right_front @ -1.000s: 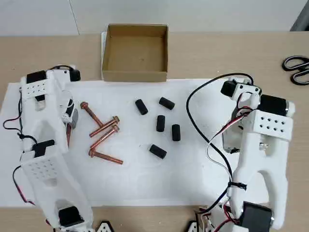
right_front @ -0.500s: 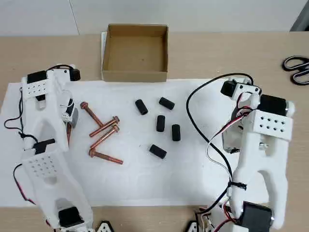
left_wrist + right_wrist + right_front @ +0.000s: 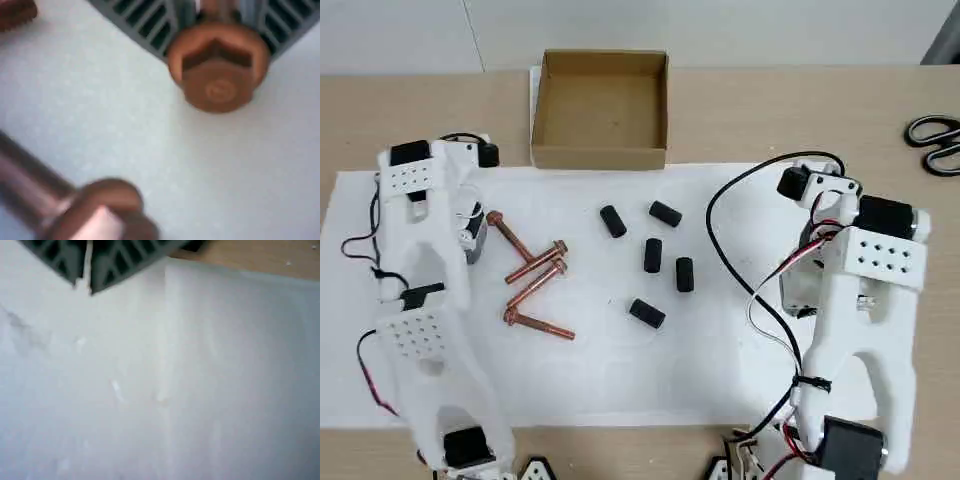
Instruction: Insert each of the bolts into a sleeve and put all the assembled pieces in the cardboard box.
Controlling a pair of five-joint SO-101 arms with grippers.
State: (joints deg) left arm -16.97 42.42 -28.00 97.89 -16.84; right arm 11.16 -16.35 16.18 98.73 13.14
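The cardboard box [image 3: 600, 152] stands open at the far edge of the white sheet [image 3: 620, 385], which covers the wooden table [image 3: 770, 110] in front of it. On the box's left-arm side and nearer the arms, the left gripper [image 3: 216, 22] hangs low over the sheet. Its ribbed grey fingers [image 3: 140, 20] are clamped narrow on a copper bolt [image 3: 217, 75], whose hexagonal flanged head points out from between them. Just inward of that gripper, toward the box's centre line, four loose bolts [image 3: 509, 236] [image 3: 536, 261] [image 3: 536, 283] [image 3: 540, 325] lie flat on the sheet. The two middle ones lie almost parallel and close together, and the one farthest from the box lies slightly apart. The head of one of them [image 3: 95, 210] looms close beside the held bolt in the left wrist view. Five black sleeves [image 3: 612, 221] [image 3: 665, 213] [image 3: 652, 255] [image 3: 684, 274] [image 3: 646, 313] are scattered in front of the box, below its right half and all apart from one another; none has a bolt in it. Well off to the box's right-arm side, the right gripper [image 3: 86, 284] sits above the sheet close to its edge. Its fingers [image 3: 115, 262] are drawn together to a thin slit with nothing between them. Black-handled scissors [image 3: 932, 143] lie on the table far to that same side of the box.
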